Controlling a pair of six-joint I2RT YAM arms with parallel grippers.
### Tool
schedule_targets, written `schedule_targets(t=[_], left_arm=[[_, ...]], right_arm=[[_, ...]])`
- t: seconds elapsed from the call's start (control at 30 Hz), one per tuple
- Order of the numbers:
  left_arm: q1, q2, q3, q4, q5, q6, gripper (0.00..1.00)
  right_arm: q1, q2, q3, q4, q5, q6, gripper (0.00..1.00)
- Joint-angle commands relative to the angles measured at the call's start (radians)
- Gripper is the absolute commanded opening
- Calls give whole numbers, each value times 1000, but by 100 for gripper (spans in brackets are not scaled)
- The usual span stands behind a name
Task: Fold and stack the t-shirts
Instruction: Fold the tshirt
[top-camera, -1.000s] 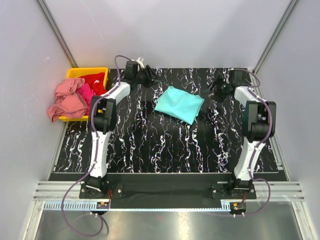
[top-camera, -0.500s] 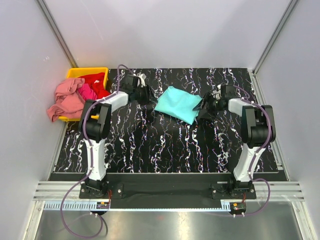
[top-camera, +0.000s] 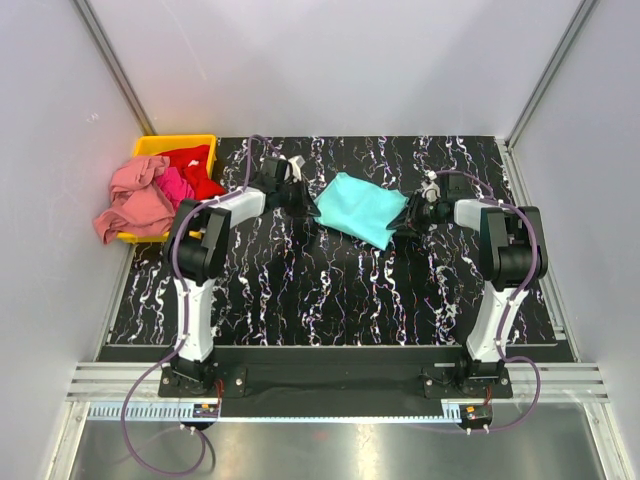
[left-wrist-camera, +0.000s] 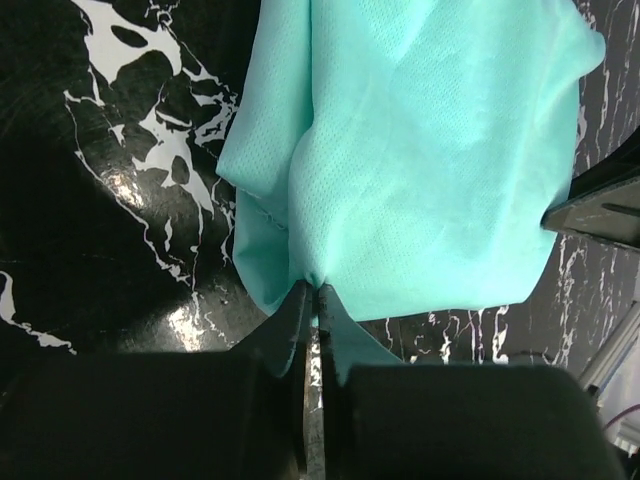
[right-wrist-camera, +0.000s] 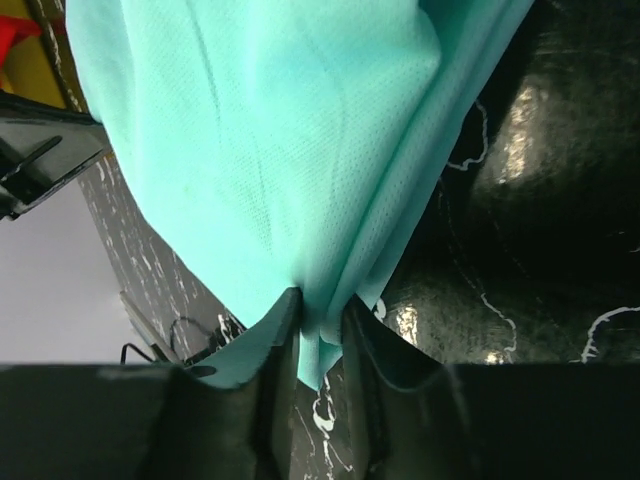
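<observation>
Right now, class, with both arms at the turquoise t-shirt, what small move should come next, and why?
Probably raise both arms together a little. The left fingers and right fingers each pinch an opposite edge of the turquoise t-shirt, which lies folded on the table; an even lift should free it without stretching it.

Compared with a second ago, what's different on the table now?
Both arms swung inward from the table's far edge. The left gripper closed on the left edge of the turquoise t-shirt, and the right gripper closed on its right edge. A second ago neither touched it. The shirt lies where it was. The yellow bin and the other shirts piled there are unchanged.
</observation>
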Motion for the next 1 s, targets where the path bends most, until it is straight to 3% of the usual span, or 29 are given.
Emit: schedule_targets(t=[0.0,0.07,0.2,0.4,0.5,0.57,0.67,0.77,0.83,0.97], left_arm=[[-1,-28,-15,-15,10,-11,0],[-4,-88,-85,-23,-2,-57,0],[-30,-175,-185,-146,-73,-112,0],[-87,-393,-495,-117,-87,-239,2],[-127,-545,-624,-127,-110,-295,20],[-145,-658,-684,-137,-118,-325,39],[-136,-743,-641,-199,-137,-251,52],[-101,-703,-485,-294,-162,-73,56],[-75,-627,-382,-308,-183,48,57],[-44,-458,-248,-281,-72,225,55]], right_arm=[[0,-19,0,-7,-55,-36,28],[3,-50,-20,-37,-61,-50,20],[8,-122,-77,-109,-37,-45,19],[57,-217,-233,-176,-7,-39,19],[95,-294,-327,-182,-3,-22,21],[95,-338,-379,-202,19,-9,36],[97,-424,-376,-253,54,-24,55],[95,-466,-301,-291,69,-61,63],[95,-434,-226,-294,101,-90,64],[94,-304,-120,-259,20,-169,63]])
